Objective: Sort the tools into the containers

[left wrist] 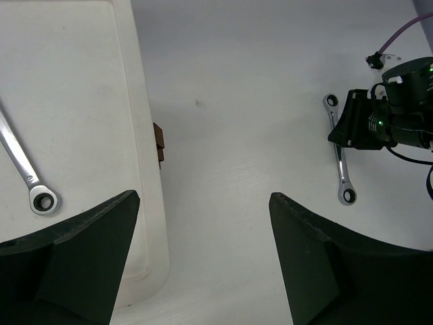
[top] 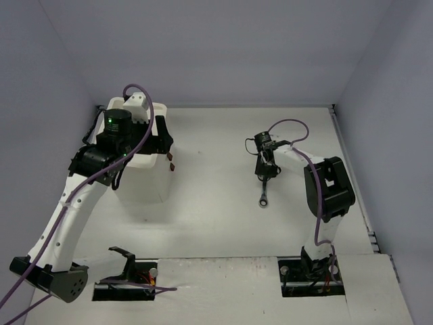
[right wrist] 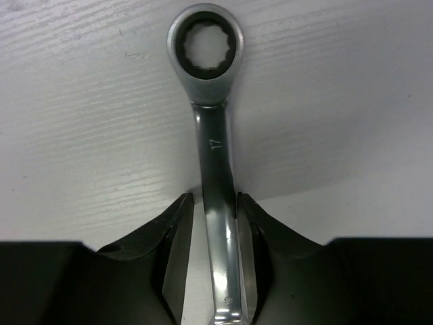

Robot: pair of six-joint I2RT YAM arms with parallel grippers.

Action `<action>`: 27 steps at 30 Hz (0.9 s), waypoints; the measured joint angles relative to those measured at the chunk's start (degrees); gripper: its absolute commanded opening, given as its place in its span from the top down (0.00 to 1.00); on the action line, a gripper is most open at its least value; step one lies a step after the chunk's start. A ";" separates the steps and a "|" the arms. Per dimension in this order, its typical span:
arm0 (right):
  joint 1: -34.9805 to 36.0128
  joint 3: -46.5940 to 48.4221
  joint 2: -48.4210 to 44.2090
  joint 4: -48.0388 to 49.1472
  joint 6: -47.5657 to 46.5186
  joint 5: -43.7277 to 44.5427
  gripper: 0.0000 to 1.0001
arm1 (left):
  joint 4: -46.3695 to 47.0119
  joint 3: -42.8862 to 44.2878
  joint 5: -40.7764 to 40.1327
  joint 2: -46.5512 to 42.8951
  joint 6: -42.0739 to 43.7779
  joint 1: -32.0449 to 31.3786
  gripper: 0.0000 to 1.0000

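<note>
A silver wrench [right wrist: 206, 61] marked 17 lies on the table, also seen from above [top: 264, 198] and in the left wrist view [left wrist: 340, 169]. My right gripper [right wrist: 215, 203] is down on it with a finger on either side of its shaft, at mid-right of the table [top: 265, 168]. A second silver wrench [left wrist: 27, 169] lies in the tray top of the white container [left wrist: 139, 135]. My left gripper [left wrist: 203, 271] hangs wide open and empty above the container's right edge [top: 162, 139]. No other tools show.
The container [top: 145, 181] stands at the back left, with small brown drawer handles [top: 172, 162] on its right side and its drawers shut. Grey walls enclose the table on three sides. My left arm covers most of the tray from above.
</note>
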 measured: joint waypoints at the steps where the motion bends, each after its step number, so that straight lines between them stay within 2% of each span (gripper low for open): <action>1: -0.10 0.00 0.05 0.15 0.08 -0.14 0.81 | 0.01 0.00 -0.10 0.08 -0.02 -0.11 0.25; 4: -0.17 -0.26 0.10 0.84 0.20 -0.68 0.98 | -0.13 0.36 -0.49 0.64 -0.15 -0.61 0.25; 5: -0.17 -0.36 0.10 1.00 0.20 -0.72 1.00 | -0.13 0.64 -0.63 0.98 -0.21 -0.95 0.25; 12: -0.15 -0.85 -0.33 1.78 -0.32 -0.94 1.00 | 0.24 2.42 -1.20 4.49 -0.78 -5.47 0.25; 18: 0.23 -1.53 -1.70 2.23 -3.25 -5.02 1.00 | 1.05 2.56 -0.69 7.18 -2.36 -8.23 0.25; 27: 4.57 -2.82 -14.04 4.62 -7.52 -13.65 1.00 | 6.38 2.56 0.94 8.16 -6.53 -10.61 0.25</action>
